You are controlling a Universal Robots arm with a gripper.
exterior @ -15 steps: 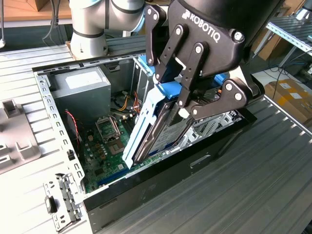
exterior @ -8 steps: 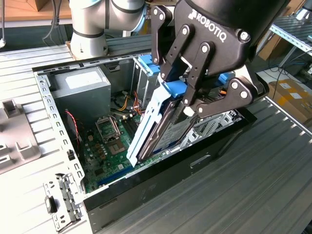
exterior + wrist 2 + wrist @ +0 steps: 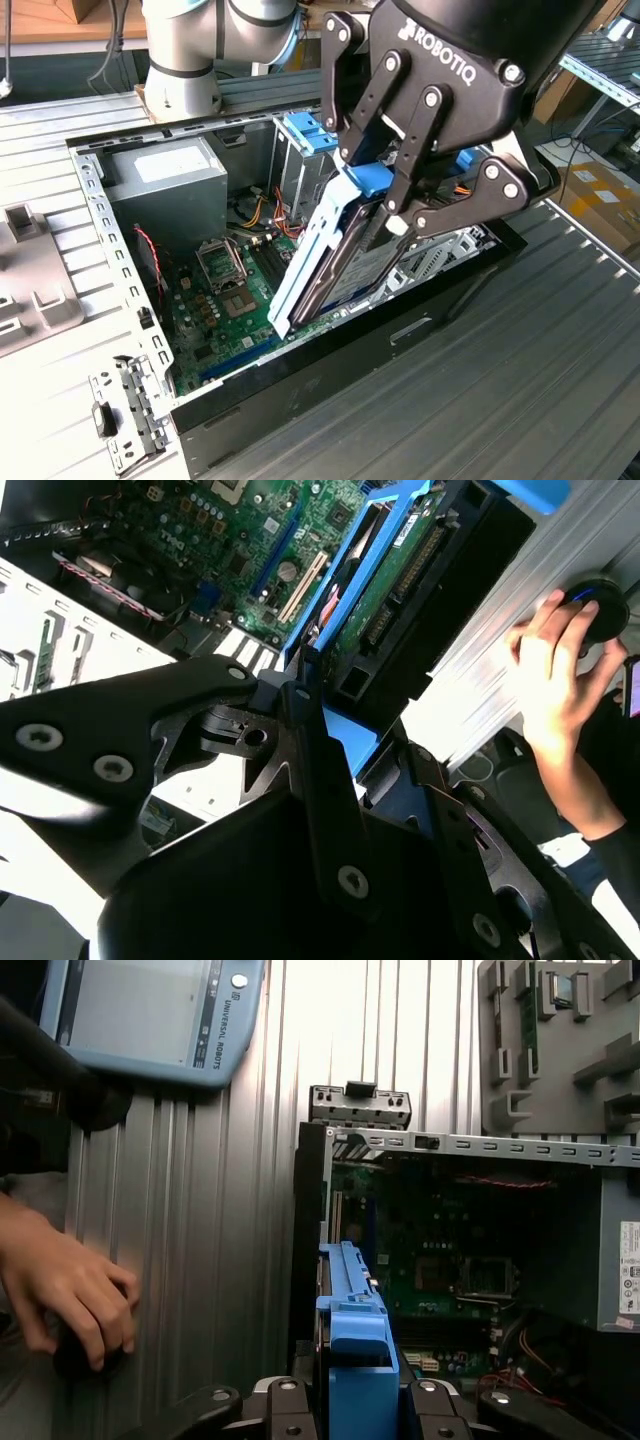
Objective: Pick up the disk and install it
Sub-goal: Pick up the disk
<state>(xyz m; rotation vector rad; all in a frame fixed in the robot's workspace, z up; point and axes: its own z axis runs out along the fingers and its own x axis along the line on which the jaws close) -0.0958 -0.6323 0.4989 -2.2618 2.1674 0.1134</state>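
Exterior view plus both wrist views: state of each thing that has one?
Black two-finger tool: shut on the disk.
Silver-grey metal disk with blue side rails: held on edge, tilted, lower end inside the case.
Open black-and-grey computer case: side panel off, green motherboard exposed.
Grey power-supply box: seated in the case corner.
Person's hand: resting on a dark object on the ribbed table.

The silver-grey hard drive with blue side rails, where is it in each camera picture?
Exterior view: the silver-grey hard drive with blue rails stands tilted at centre, in the black gripper.
Second wrist view: the drive, edge-on, upper centre.
First wrist view: its blue rail, low at centre.
Shared landmark: the green motherboard.
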